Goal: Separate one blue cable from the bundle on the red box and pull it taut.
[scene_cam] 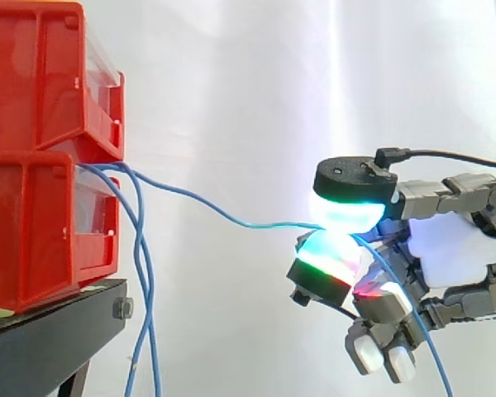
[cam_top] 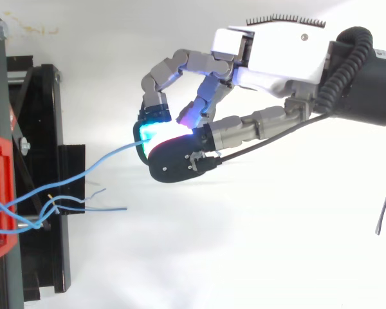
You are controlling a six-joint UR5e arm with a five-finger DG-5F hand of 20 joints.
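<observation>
At the far left of the side view, an upper red bin sits on a lower red bin, and both rest on a black stand before a white curtain. From the seam between the two bins, at the lower one's top front corner, a bundle of blue cables spills out and hangs down past the stand's edge. One blue cable leaves that same corner apart from the rest and runs rightward through the air, dipping in a gentle curve (not a dead straight line) until it reaches the hand. There it is pinched between two glowing pads, the upper one cyan-green under a black cap, the lower one striped green, white and red; the two press together on it. Behind the pinch the cable's free length drops toward the lower right corner of the view. The remaining fingers curl below the palm, their tips white. From above, the lower red bin shows at the left edge, loose ends of the bundle jut rightward off the stand, and the single cable climbs to the right into the cyan-lit pinch, with the hand's white body and the arm reaching in from the right.
</observation>
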